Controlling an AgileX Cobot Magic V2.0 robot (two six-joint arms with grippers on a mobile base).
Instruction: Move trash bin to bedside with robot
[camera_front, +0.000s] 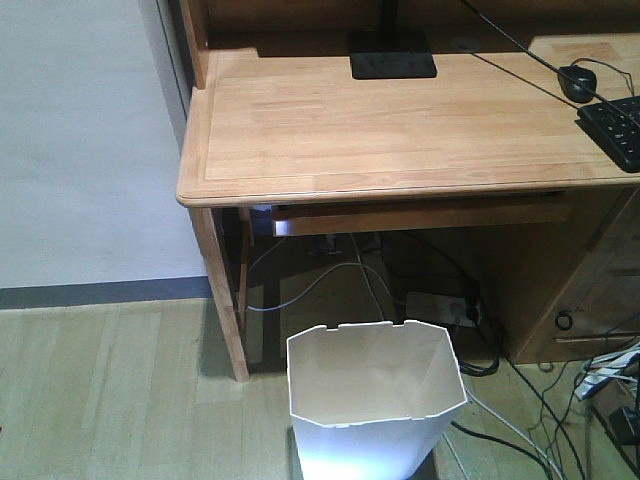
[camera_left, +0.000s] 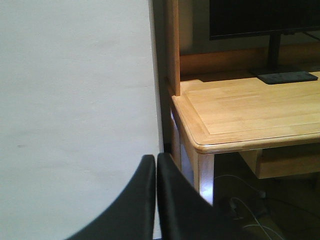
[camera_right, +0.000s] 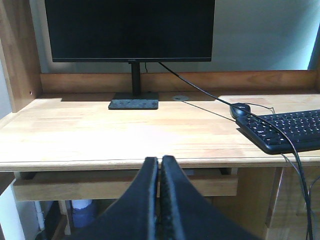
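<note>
The white trash bin (camera_front: 375, 395) stands upright on the wood floor at the bottom middle of the front view, in front of the light wooden desk (camera_front: 400, 130). Its notched rim and cream inside show; its base is cut off by the frame edge. The bed is out of view. My left gripper (camera_left: 156, 162) is shut and empty, held in the air in front of the white wall (camera_left: 75, 100), left of the desk corner. My right gripper (camera_right: 160, 165) is shut and empty, held well higher than the desk top. Neither gripper shows in the front view.
On the desk stand a black monitor (camera_right: 130, 30), a keyboard (camera_right: 287, 131) and a mouse (camera_right: 241, 110). A power strip and several loose cables (camera_front: 450, 310) lie on the floor under the desk. A drawer unit (camera_front: 590, 300) stands at the right.
</note>
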